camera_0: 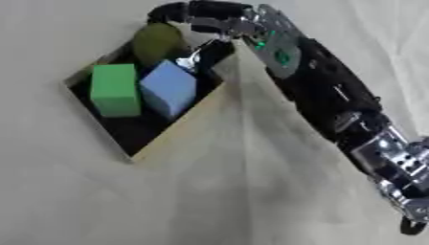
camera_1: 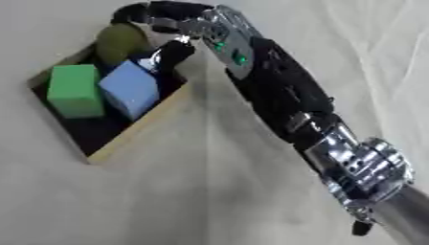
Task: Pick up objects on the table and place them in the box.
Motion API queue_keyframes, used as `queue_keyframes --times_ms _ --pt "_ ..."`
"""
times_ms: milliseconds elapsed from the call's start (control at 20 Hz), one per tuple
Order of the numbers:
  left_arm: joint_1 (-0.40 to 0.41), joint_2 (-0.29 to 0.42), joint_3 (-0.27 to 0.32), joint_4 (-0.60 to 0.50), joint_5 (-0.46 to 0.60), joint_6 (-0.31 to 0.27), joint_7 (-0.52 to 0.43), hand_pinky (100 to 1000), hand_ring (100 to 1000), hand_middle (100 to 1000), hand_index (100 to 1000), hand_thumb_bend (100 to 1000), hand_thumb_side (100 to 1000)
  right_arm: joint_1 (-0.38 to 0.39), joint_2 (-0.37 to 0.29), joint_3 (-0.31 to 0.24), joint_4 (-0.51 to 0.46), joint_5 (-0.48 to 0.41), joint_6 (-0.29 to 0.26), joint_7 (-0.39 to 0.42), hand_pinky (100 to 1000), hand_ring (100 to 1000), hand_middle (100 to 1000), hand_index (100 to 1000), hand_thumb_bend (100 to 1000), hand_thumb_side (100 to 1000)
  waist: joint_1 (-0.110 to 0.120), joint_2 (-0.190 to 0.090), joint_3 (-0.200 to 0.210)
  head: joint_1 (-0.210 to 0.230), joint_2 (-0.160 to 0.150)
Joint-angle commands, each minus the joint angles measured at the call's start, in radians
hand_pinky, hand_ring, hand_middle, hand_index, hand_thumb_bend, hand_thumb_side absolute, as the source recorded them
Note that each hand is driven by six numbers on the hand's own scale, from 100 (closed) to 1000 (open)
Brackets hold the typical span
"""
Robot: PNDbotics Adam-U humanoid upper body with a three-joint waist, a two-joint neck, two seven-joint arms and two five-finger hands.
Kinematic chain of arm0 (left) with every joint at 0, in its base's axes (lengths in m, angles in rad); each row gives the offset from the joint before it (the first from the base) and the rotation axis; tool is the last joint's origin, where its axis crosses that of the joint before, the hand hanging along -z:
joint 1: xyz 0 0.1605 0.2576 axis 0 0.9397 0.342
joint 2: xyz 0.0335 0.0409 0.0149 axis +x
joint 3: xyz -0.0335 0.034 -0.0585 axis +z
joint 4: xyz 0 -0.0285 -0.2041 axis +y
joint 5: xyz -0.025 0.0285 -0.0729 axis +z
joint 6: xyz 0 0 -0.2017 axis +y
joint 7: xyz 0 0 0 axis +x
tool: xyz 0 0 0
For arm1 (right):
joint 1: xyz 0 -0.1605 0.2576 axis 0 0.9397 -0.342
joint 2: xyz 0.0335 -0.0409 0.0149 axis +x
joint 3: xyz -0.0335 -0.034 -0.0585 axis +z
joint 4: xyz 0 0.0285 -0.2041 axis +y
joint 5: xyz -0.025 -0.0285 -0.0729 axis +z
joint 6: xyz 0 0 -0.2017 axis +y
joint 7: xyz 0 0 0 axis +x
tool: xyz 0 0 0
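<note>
- Left eye view: my right hand (camera_0: 205, 21) reaches over the far corner of the box (camera_0: 180, 134), with my forearm running back toward the lower right so it stays off the box's near wall.
- My fingers curl over the olive-green round object (camera_0: 157, 42) from above and my thumb comes down on its right side, so I judge the hand is clamped on it; I cannot tell whether it already rests on the box floor.
- I hold it over that far corner because that looks like the only free spot: the green block (camera_0: 115, 90) sits along the left side and the blue block (camera_0: 169, 88) lies tilted just beside it, in the middle.
- The near end of the box shows bare dark floor, and the pale surface (camera_0: 251, 191) around the box carries nothing I can see.
- Right eye view: the round object sits close against the box's far wall, just beyond the blue block's upper corner, my thumb (camera_1: 172, 51) coming down between the two.
- The blue block leans toward the right wall, so I would open my fingers upward, not sideways, to avoid nudging it.
- My left hand shows in neither view.
</note>
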Motion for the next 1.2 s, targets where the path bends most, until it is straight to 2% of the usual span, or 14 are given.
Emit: queue_keyframes --times_ms 50,300,650,700,800,850,900,1050,1200 --pt "0.0 0.015 0.007 -0.015 -0.003 0.003 -0.002 767 800 772 810 269 758 -0.028 -0.034 -0.014 -0.066 -0.021 0.025 0.005 961 1000 1000 973 100 411 0.002 -0.023 -0.002 0.005 0.001" --pt "0.01 0.015 0.008 -0.015 -0.003 0.005 0.0 767 800 772 810 270 757 -0.038 -0.055 -0.031 -0.138 -0.049 0.068 0.0 958 1000 1000 967 100 289 0.007 -0.035 -0.015 0.01 0.009" --pt "0.027 0.014 0.011 -0.015 -0.005 0.008 0.002 768 800 772 810 273 753 -0.04 -0.095 -0.06 -0.258 -0.112 0.109 -0.011 936 1000 975 937 100 205 0.023 -0.054 -0.041 0.021 0.023" --pt "0.03 0.014 0.012 -0.015 -0.007 0.008 0.004 768 800 773 811 275 751 -0.037 -0.106 -0.071 -0.281 -0.126 0.116 -0.021 923 1000 957 925 100 238 0.026 -0.056 -0.046 0.024 0.026" --pt "0.038 0.011 0.019 -0.015 -0.015 0.007 0.011 769 800 774 813 282 746 -0.023 -0.136 -0.105 -0.328 -0.155 0.126 -0.048 891 975 902 880 100 362 0.035 -0.064 -0.061 0.036 0.033" --pt "0.044 0.009 0.024 -0.015 -0.021 0.006 0.018 769 800 774 815 286 743 -0.007 -0.157 -0.126 -0.352 -0.17 0.136 -0.062 881 957 880 858 100 501 0.04 -0.068 -0.073 0.046 0.038" --pt "0.048 0.007 0.027 -0.015 -0.027 0.005 0.025 769 800 775 818 290 740 0.01 -0.179 -0.148 -0.376 -0.185 0.148 -0.077 876 943 861 841 100 587 0.044 -0.071 -0.082 0.053 0.042" --pt "0.055 -0.003 0.038 -0.015 -0.051 -0.005 0.051 770 800 779 830 301 730 0.079 -0.253 -0.22 -0.452 -0.231 0.19 -0.123 866 925 841 823 100 561 0.063 -0.078 -0.118 0.077 0.042" --pt "0.054 -0.015 0.047 -0.015 -0.075 -0.021 0.078 771 801 782 840 314 725 0.153 -0.322 -0.284 -0.527 -0.277 0.197 -0.169 862 924 840 820 100 563 0.083 -0.076 -0.141 0.093 0.032"
